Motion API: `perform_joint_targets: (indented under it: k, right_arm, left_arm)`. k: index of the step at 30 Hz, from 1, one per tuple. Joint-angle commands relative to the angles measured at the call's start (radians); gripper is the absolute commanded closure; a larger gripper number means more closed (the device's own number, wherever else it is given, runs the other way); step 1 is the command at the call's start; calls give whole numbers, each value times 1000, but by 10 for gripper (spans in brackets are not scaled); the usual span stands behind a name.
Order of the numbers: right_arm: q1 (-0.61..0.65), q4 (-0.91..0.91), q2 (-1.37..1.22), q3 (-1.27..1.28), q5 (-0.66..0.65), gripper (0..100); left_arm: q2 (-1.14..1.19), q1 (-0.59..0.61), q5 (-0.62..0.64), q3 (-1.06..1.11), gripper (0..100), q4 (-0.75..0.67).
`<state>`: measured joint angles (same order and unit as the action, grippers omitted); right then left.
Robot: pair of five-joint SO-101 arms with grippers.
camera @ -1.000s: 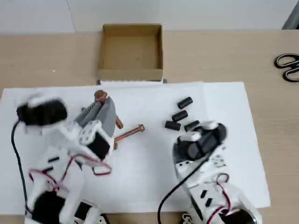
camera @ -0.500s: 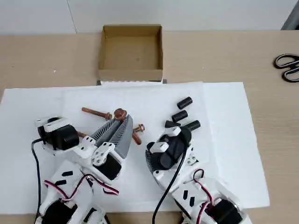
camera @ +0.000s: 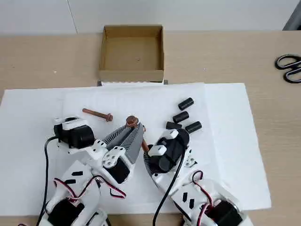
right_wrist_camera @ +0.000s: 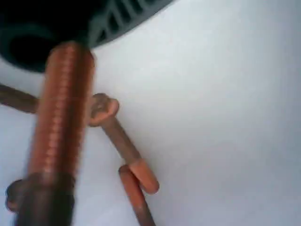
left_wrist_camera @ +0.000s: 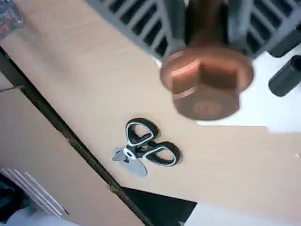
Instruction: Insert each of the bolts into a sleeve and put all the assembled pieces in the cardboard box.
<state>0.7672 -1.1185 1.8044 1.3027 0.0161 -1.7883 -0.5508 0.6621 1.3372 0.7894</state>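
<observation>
Left fingers moved rightward, clamping bolt

Wearing white plastic shells on left arm and right arm, carrying black servo blocks, trailing black cables and red-and-white wire loops at the ends farthest from the cardboard box, showing grey ribbed fingers on the left gripper nearest it

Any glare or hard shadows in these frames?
High view: even light on the white sheet, no glare, only faint shadows. Left wrist view: the held bolt shows a soft sheen on its head. Right wrist view: the sheet shades unevenly, with no hard shadows beside the loose bolts.
</observation>
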Motion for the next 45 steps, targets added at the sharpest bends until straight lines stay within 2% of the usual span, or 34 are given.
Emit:
perform_joint_targets:
  k: [1, 10, 16, 20, 30, 37, 43, 45]
  right_arm:
    - [7, 25, 7, -11, 6, 996]
    - [7, 25, 7, -11, 11, 996]
    - [7, 25, 7, -11, 11, 996]
    - [7, 25, 7, -11, 11, 996]
    - [7, 25, 8, -12, 11, 996]
    - [7, 27, 8, -14, 9, 996]
    - [2, 82, 5, -38, 5, 996]
    - [2, 82, 5, -40, 5, 996]
  left_arm:
    - [-12, -3, 3, -4, 995, -21]
    - [-12, -2, 3, -2, 995, -28]
    - [-12, 2, 3, 51, 995, -160]
    - [-12, 3, 2, 61, 995, -164]
    - [-14, -3, 0, 54, 995, -11]
    - [-14, -11, 0, 54, 995, 20]
    - [-14, -150, -40, 18, 995, 175]
    - [-14, -160, -71, 2, 995, 226]
